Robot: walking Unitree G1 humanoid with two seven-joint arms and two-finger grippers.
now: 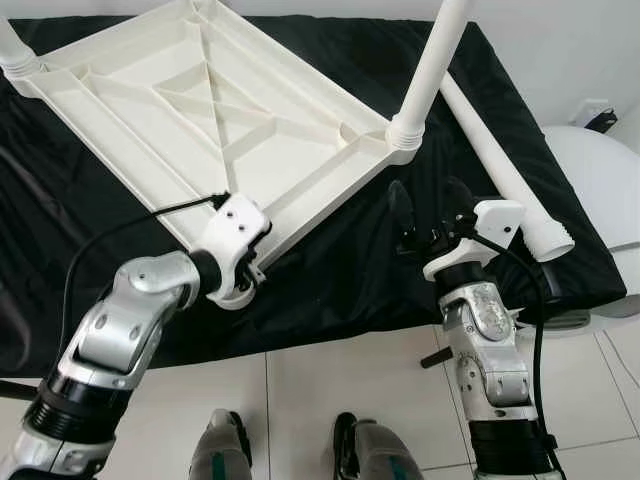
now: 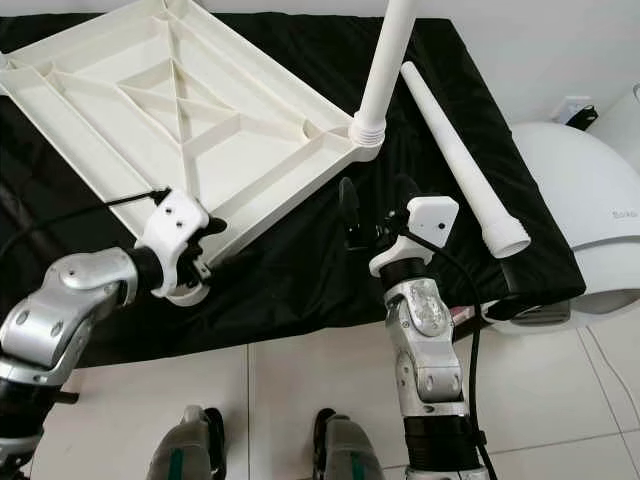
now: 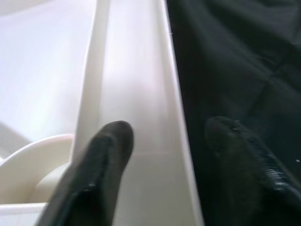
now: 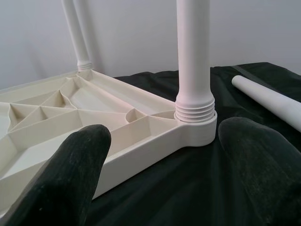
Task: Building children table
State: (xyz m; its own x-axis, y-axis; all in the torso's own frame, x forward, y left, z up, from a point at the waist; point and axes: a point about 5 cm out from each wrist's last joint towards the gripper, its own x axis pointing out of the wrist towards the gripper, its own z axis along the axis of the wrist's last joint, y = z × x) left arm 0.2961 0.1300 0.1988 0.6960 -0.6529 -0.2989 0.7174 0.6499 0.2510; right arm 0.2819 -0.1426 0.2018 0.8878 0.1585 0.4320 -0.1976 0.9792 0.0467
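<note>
Tabletop (image 1: 190, 110), a white plastic moulding, lies inverted on the black-draped surface (image 1: 340, 270), so its ribbed underside and corner sockets face upward for leg fitting. One leg (image 1: 432, 65) already stands upright in the corner socket nearest the right pincer; a second fitted leg (image 4: 74, 30) stands at the far corner, and a third socket with a leg stub (image 1: 14, 55) shows at another corner.

Left pincer (image 3: 164, 136) is at the tabletop's near corner, where an empty round socket (image 3: 33, 165) sits. Its fingers (image 3: 101, 165) are spread, one over the tabletop's edge rail and one over the black cloth outside it. They straddle the rim, probably to steady or shift the tabletop, though contact cannot be confirmed.

Right pincer (image 4: 164, 155) hovers just in front of the upright leg, fingers apart and holding nothing, lined up with the threaded collar (image 4: 195, 106) at the leg's base.

Loose leg (image 1: 505, 170) lies flat on the cloth to the right of the upright leg, unfitted and still to be mounted in the empty socket. It lies just to the right of the right pincer, so a reach need not pass around the upright leg. A white rounded appliance (image 2: 575, 200) stands beside the surface past the loose leg.
</note>
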